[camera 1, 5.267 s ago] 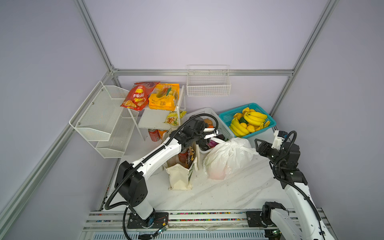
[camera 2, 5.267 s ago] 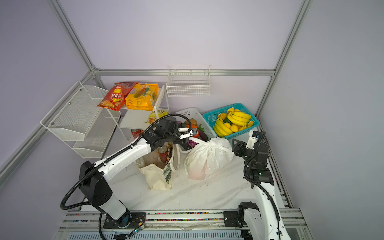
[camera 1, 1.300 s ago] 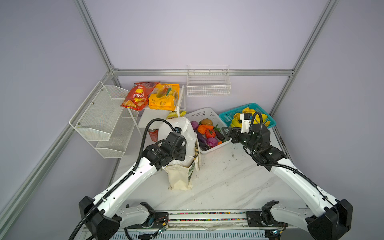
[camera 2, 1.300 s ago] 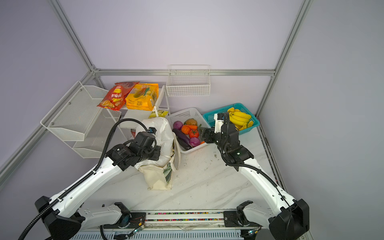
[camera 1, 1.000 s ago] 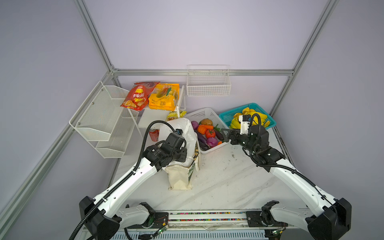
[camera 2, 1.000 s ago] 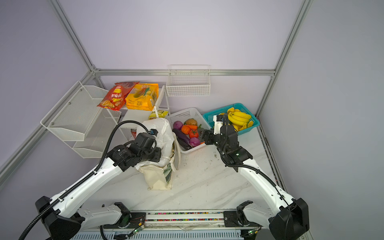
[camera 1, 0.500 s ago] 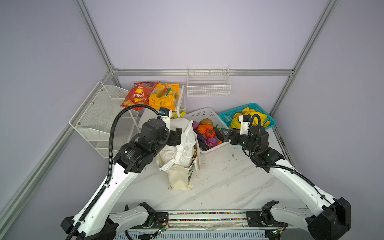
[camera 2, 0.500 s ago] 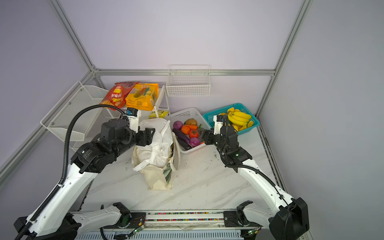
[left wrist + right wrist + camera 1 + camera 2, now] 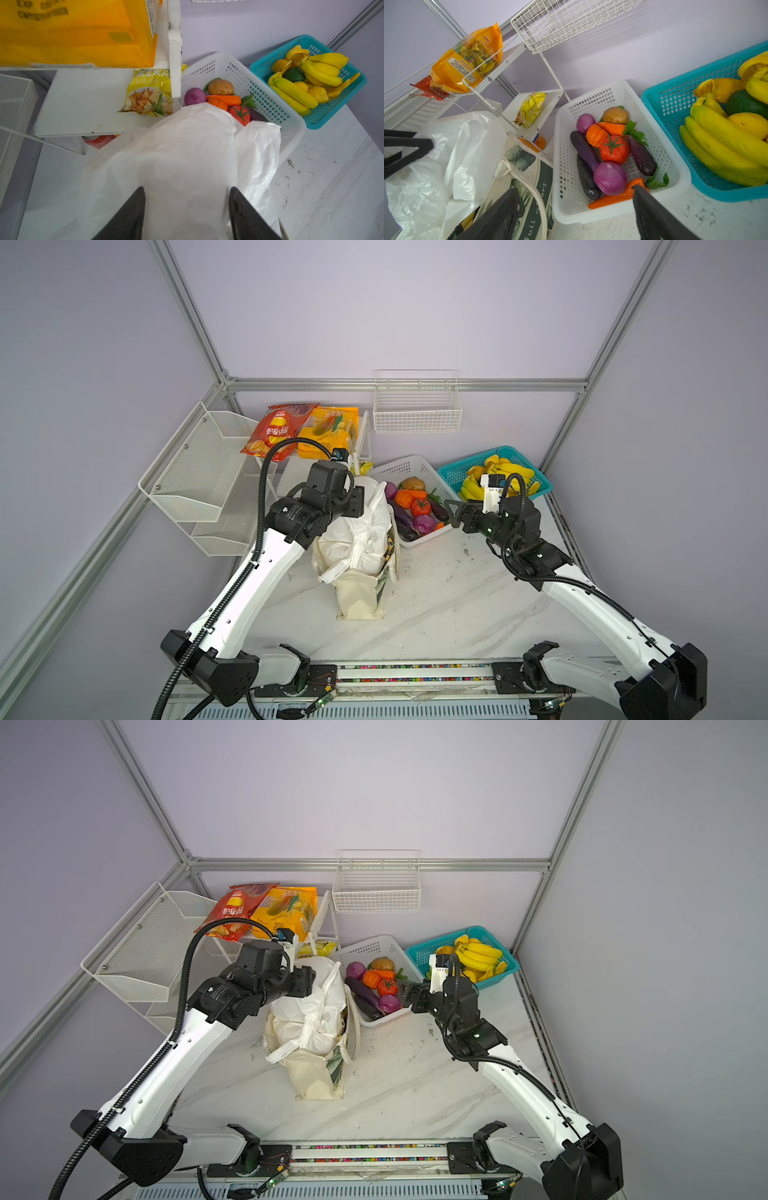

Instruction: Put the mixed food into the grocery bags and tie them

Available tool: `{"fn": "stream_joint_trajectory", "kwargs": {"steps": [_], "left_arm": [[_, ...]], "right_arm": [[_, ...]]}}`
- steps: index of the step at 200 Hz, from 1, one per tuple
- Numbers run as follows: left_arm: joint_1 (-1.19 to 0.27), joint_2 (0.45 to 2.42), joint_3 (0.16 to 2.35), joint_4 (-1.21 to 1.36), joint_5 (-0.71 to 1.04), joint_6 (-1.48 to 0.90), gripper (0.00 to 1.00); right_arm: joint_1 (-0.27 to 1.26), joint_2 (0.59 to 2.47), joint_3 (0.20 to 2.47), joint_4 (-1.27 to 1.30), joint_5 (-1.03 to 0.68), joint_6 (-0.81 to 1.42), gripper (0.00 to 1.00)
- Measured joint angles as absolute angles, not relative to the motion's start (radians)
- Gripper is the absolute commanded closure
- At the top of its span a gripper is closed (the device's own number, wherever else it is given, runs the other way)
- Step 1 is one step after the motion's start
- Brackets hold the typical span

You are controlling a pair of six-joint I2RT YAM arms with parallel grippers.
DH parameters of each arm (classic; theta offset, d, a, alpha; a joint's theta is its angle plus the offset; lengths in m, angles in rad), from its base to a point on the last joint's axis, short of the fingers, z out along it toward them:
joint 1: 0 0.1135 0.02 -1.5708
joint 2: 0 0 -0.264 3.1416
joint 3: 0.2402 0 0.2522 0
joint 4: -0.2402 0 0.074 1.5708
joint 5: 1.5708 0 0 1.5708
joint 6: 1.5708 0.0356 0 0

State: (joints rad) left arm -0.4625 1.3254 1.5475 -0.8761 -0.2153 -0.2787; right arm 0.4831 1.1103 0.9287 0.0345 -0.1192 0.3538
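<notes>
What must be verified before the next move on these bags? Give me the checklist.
1. The plastic bag sits in the canvas tote: ok.
2. Bag handles tied: cannot tell.
3. The tote's cord handle tied: not ok, hangs loose.
4. The left pincer open above the plastic: ok.
5. The right pincer open, empty, by the white basket: ok.
6. All food bagged: cannot tell, contents hidden.

A white lattice basket (image 9: 404, 467) of vegetables (image 9: 420, 506) sits just beside a teal basket (image 9: 452, 478) of bananas (image 9: 509, 470).
</notes>
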Motion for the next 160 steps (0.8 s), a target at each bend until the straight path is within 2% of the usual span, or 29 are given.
{"fn": "stream_joint_trajectory", "kwargs": {"steps": [78, 160], "left_arm": [[-0.411, 1.326, 1.346, -0.894, -0.075, -0.307, 0.4], [-0.411, 1.39, 1.279, -0.896, -0.026, -0.323, 0.38]], "right_arm": [[0.483, 1.096, 0.908, 0.035, -0.115, 0.354, 0.13], [0.484, 1.09, 0.892, 0.039, -0.113, 0.355, 0.13]]}}
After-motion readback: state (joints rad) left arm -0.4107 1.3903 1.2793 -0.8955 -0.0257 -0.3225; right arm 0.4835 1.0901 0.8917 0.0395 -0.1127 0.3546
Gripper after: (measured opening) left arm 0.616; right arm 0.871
